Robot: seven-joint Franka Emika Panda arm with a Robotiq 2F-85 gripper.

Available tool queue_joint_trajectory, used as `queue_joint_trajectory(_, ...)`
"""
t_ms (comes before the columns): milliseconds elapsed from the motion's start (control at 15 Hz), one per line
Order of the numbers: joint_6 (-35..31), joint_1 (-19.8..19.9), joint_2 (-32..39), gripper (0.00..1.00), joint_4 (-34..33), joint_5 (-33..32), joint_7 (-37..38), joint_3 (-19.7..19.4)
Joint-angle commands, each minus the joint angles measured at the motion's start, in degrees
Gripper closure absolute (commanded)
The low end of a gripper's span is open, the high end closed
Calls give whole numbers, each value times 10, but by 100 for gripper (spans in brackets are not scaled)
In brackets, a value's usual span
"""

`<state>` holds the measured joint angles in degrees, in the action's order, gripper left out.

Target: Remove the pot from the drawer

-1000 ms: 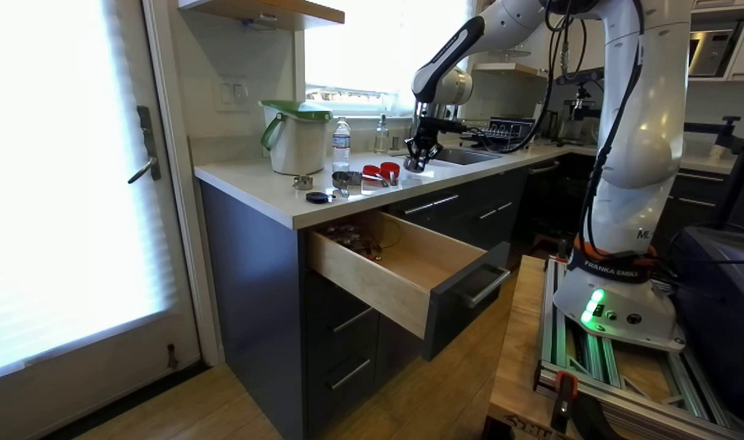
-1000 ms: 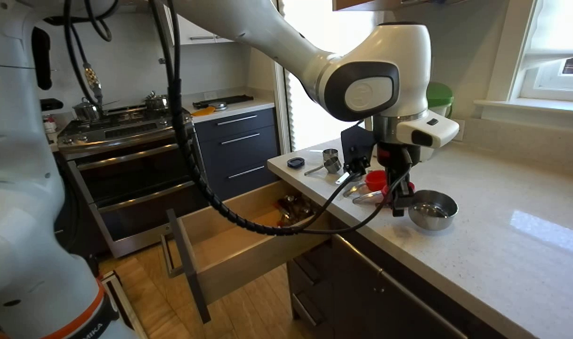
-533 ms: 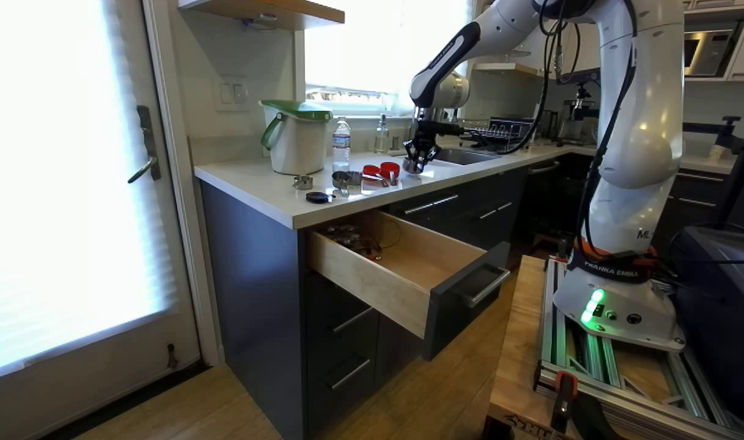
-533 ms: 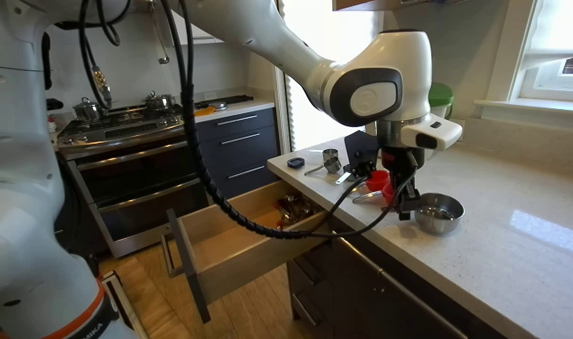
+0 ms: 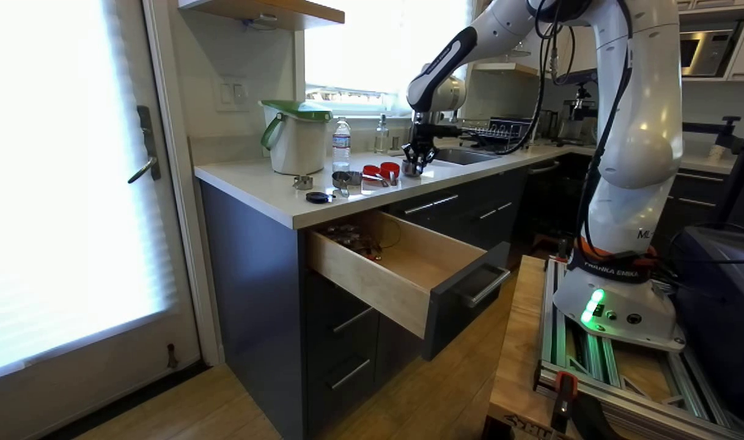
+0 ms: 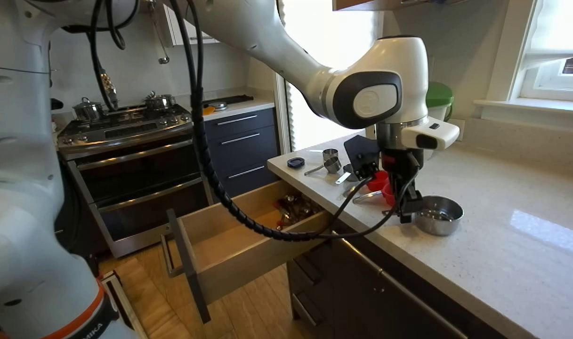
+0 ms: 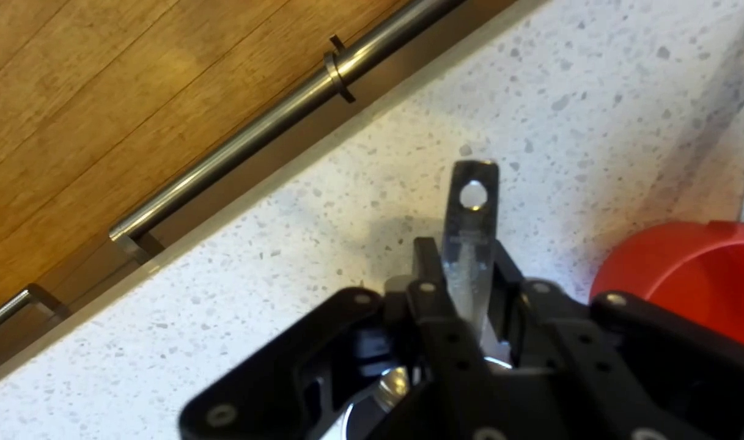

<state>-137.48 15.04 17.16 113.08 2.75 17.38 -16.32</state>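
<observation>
The pot is a small shiny steel cup with a flat handle. It is at the counter in both exterior views point(image 5: 412, 169) point(image 6: 438, 221), outside the drawer. My gripper point(image 5: 422, 157) point(image 6: 406, 214) has its fingers on both sides of the pot's handle. In the wrist view the handle point(image 7: 469, 229) runs up between the fingertips point(image 7: 463, 244), and the bowl is mostly hidden under the gripper. The pot touches the counter. The pale wood drawer point(image 5: 372, 287) point(image 6: 258, 275) with its dark front stands open below the counter, with a pile of small metal and red things inside.
Red measuring cups point(image 5: 389, 169) point(image 7: 683, 263) lie close beside the gripper. Steel cups point(image 6: 332, 165) and a dark round lid point(image 6: 295, 163) are further along the counter point(image 6: 493, 263). A bottle point(image 5: 341, 146) and a green-lidded bin point(image 5: 298, 140) stand behind.
My gripper and the pot have moved together a short way, slightly down and toward the lidded-bin end in an exterior view. The drawer and the other cups have not moved.
</observation>
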Motion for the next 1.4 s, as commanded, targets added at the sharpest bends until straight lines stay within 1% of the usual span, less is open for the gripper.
queue_joint_trajectory(0, 2, -6, 6, 47, -8, -8, 6, -3)
queue_joint_trajectory(67, 1, -6, 5, 40, -9, -7, 6, -3)
queue_joint_trajectory(267, 1, -8, -1, 16, -7, -11, 12, -6)
queue_joint_trajectory(400, 12, -8, -15, 2, 2, -8, 10, -5)
queue_joint_trajectory(467, 27, -7, -28, 0, 9, -1, 2, -2)
queue_joint_trajectory(533, 39, -8, -41, 0, 18, -3, 3, -2)
queue_joint_trajectory(600, 53, -13, -64, 0, 35, -13, 7, -4)
queue_joint_trajectory(667, 64, -15, -88, 0, 52, -10, 0, 1)
queue_joint_trajectory(733, 73, -16, -124, 0, 79, 6, -25, 11)
queue_joint_trajectory(800, 83, -21, -150, 0, 97, 2, -26, 14)
queue_joint_trajectory(1000, 94, -39, -235, 0, 156, -34, 10, 33)
queue_joint_trajectory(1333, 127, -68, -384, 0, 254, -32, -69, 92)
